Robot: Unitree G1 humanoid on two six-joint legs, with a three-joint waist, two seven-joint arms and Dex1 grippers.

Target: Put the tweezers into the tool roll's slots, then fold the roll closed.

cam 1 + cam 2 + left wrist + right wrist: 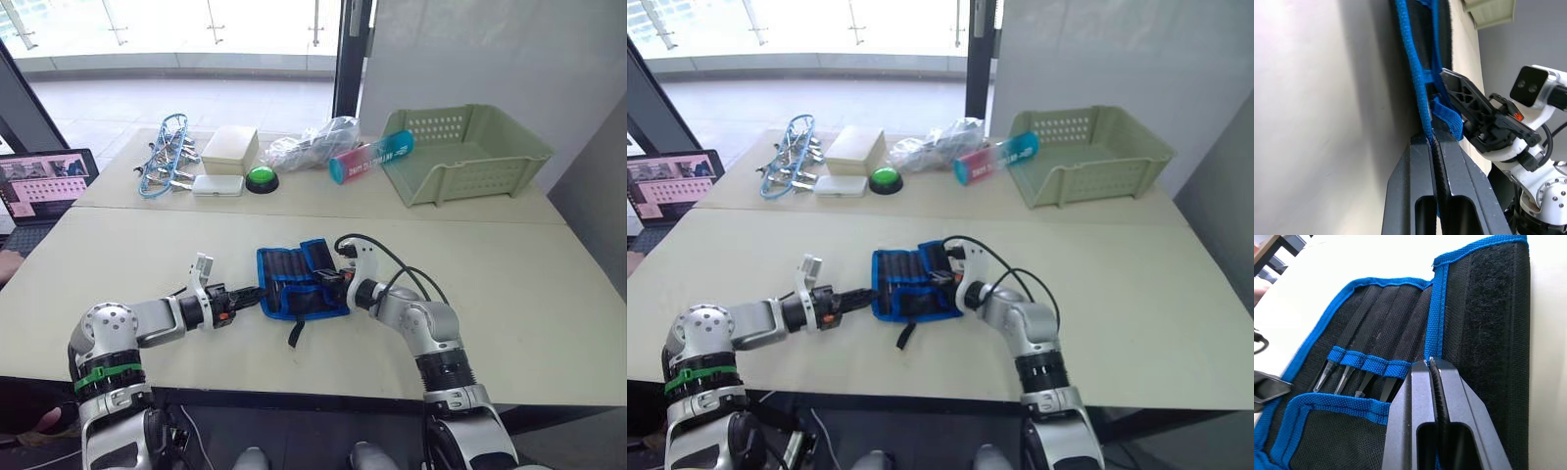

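While both grippers pinch tool roll (299, 281) edges, table (529, 294) open rightward.

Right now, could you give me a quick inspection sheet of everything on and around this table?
Surface: pale table, two tops pushed together.
Job's things: tool roll lies open in the middle of the table; tweezers sit in its slots, tips showing below the blue band. Strap trails toward the front edge.
Clutter: green basket, blue-wire clip bundle, white box, green button, plastic bag, blue tube, all along the far side.
Claws: left claw shut on the roll's blue edge; right claw shut on the roll's blue binding.
Cables: black cable loops over the right arm.
Surroundings: laptop at left, glass doors behind.
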